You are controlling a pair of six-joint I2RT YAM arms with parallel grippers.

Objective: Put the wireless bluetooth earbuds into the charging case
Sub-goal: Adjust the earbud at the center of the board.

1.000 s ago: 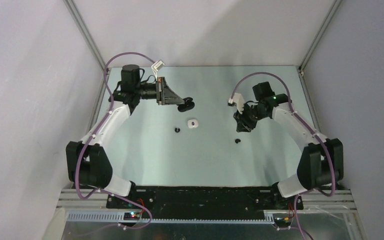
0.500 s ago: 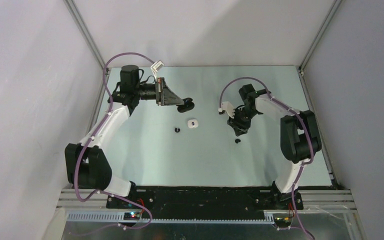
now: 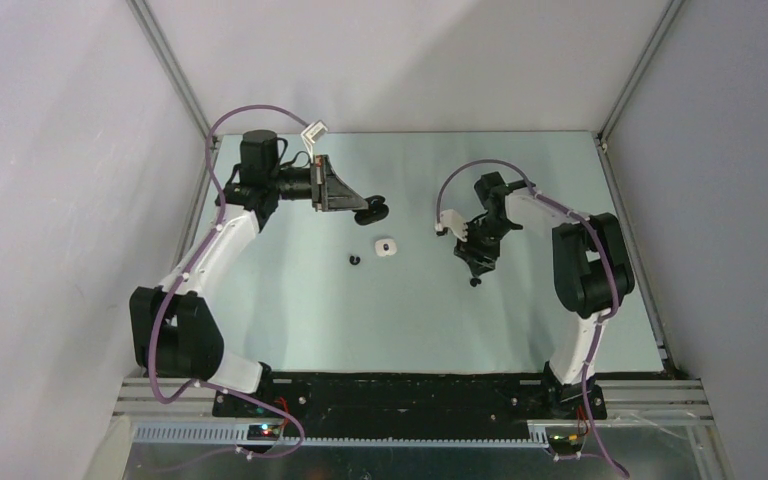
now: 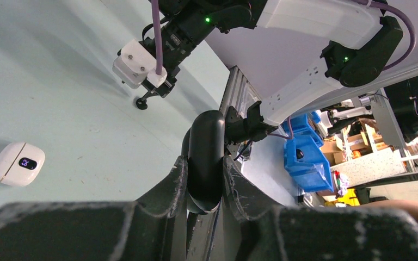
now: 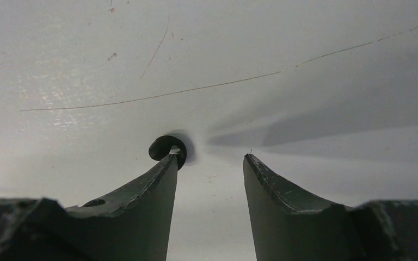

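Observation:
My left gripper [image 3: 368, 213] is shut on a black pebble-like charging case [image 4: 206, 136] and holds it above the table at the back left. A closed white case [image 3: 386, 247] lies on the table; it also shows in the left wrist view [image 4: 17, 163]. One black earbud [image 3: 354, 260] lies left of it. My right gripper [image 5: 209, 156] is open, pointing down just behind a second black earbud [image 3: 476, 282]. In the right wrist view this earbud [image 5: 164, 147] sits at the tip of the left finger [image 5: 158, 185], outside the gap. No white earbuds show.
The pale green table [image 3: 410, 320] is walled by grey panels on the left, back and right. The right arm's elbow [image 3: 585, 265] stands over the table's right half. A black base plate [image 3: 400, 390] runs along the near edge.
My right arm has folded in and lowered its gripper toward the black earbud on the right. The left arm with the black case has not moved.

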